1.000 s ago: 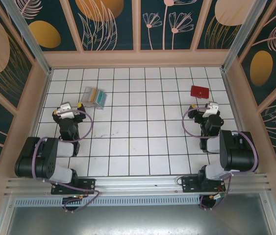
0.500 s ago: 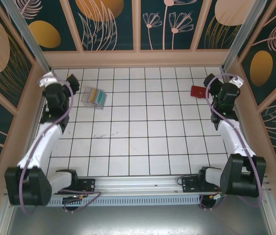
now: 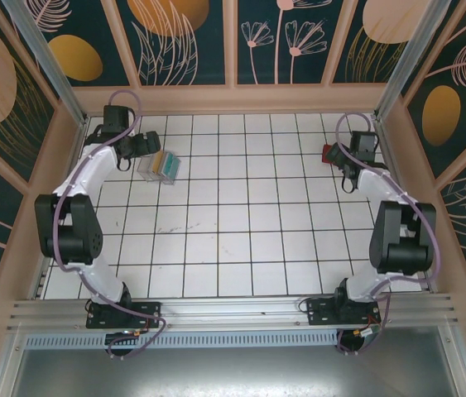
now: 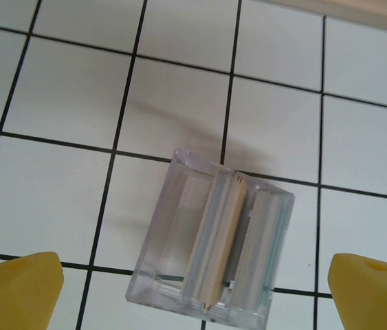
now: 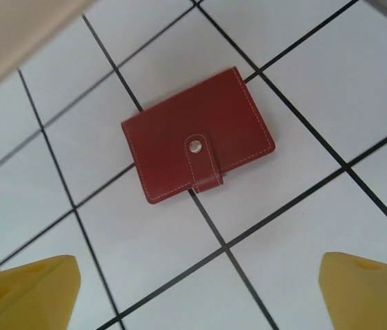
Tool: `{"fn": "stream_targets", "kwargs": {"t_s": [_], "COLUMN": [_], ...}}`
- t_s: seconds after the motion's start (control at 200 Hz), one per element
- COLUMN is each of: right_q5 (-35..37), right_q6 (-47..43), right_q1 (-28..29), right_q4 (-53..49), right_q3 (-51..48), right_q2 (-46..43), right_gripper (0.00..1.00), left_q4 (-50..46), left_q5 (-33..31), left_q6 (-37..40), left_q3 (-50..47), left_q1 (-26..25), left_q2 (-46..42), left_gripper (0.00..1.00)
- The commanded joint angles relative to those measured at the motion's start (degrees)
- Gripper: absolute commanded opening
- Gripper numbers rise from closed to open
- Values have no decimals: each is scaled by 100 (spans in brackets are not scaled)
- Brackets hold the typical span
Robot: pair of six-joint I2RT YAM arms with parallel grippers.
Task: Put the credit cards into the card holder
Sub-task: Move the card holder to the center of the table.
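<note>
From the top external view, we are seeing the left arm (image 3: 92, 169) reaching toward the 10 o'clock corner of the desk (image 3: 233, 231), its wrist hanging just beside the clear case (image 3: 163, 172), where the credit cards (image 3: 160, 161) are standing. The right arm (image 3: 381, 186) is reaching toward 2 o'clock, next to the card holder (image 3: 329, 152), which is lying flat on the desk.

In the left wrist view, the left fingers (image 4: 18, 289) are standing wide apart at 7 and 5 o'clock, released and grasping nothing. The clear case (image 4: 172, 234) is sitting between them near 6 o'clock, with a yellow-orange card (image 4: 219, 237) and a teal card (image 4: 262, 254) standing on edge inside.

In the right wrist view, the right fingers (image 5: 25, 292) are likewise released, at 7 and 5 o'clock. The card holder (image 5: 234, 117) is lying closed just above centre, its tab (image 5: 203, 165) snapped down, apart from both fingers.
</note>
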Motion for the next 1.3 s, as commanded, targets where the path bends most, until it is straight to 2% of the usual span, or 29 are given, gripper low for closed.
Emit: {"fn": "stream_targets", "kwargs": {"t_s": [0.0,0.165,0.35,0.455,0.661,0.736,0.781,0.941,1.061,1.166,1.296], "right_q5": [-91,-82,-534,-380,-289,-335,-466,-481,-788,-983,-1095], "right_q6": [-363,-956,-1562,-1644,-1877,-2027,-2157,-2718,-3154,-3603,-4184], "right_q1": [-97,-237,-326,-325,-290,-270,-214,245,755,1425,2571], "right_q4": [-446,-1352,-2131,-2521,-3009,-3132,-3160,-3100,-2964,-2941,-2780], "right_q3": [740,2191,3385,3961,4305,4340,4265,3895,3463,3205,2716], "right_q2": [661,1999,2983,3365,3699,3792,3776,3571,3328,3147,2878], "right_gripper": [82,71,62,56,52,44,43,42,41,39,40], "left_q4": [-727,-401,-199,-123,-103,13,54,125,228,423,624], "left_q5": [343,757,813,947,792,810,877,1140,1375,1562,1936], "left_q6": [230,-1,-10,-31,20,-13,-19,-109,-219,-413,-524], "left_q3": [342,-215,-959,-1250,-1562,-1682,-1704,-1721,-1768,-1961,-2145], "left_q1": [106,103,106,103,104,99,104,100,102,100,100], "left_q2": [258,-281,-1090,-1426,-1746,-1803,-1783,-1792,-1813,-1970,-2061], "left_gripper": [99,99,99,99,99,99,99,99,99,99,99]}}
